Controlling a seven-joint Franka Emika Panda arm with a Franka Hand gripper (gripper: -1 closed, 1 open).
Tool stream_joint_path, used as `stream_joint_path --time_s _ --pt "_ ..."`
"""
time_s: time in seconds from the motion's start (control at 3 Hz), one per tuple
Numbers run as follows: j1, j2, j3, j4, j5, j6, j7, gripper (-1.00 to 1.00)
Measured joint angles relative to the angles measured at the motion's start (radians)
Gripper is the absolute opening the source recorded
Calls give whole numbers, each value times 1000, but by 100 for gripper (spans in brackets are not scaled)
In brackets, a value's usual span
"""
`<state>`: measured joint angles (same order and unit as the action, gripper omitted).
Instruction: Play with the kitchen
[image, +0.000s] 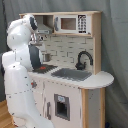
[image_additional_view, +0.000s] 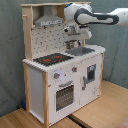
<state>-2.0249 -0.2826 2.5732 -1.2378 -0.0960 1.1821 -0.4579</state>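
At centre in both exterior views stands the child-size toy kitchen of pale wood and white panels (image: 70, 75) (image_additional_view: 62, 70), resting on a light wooden floor (image_additional_view: 107, 107) before a grey-green curtain backdrop (image_additional_view: 10, 55). Its worktop surface (image: 97, 80) carries a grey rectangular sink (image: 71, 74) (image_additional_view: 80, 50) with a black arched faucet (image: 84, 59) behind it, and a black hob with red rings (image_additional_view: 52, 59) at the second exterior view's left. Above, a small white microwave with a dark window (image: 72, 23) sits on the upper shelf beside a grey extractor hood (image_additional_view: 49, 20); a tiled white backsplash (image: 62, 47) lies below the shelf in the first exterior view. The lower cabinet front holds a windowed oven door (image_additional_view: 64, 95) under two round knobs (image_additional_view: 56, 76). A white Franka arm with black joints (image: 20, 75) (image_additional_view: 97, 17) reaches across the unit, entering from the second exterior view's right and filling the first exterior view's left. Its end effector (image_additional_view: 75, 35) hangs between the hood and the sink, above the worktop; it is closed.
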Motion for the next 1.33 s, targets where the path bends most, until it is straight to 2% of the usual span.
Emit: stream_joint_path --time_s 0.33,1.33 --pt "18 71 1 -113 -30 44 34 -100" --pt "59 243 4 -369 -106 157 129 -100"
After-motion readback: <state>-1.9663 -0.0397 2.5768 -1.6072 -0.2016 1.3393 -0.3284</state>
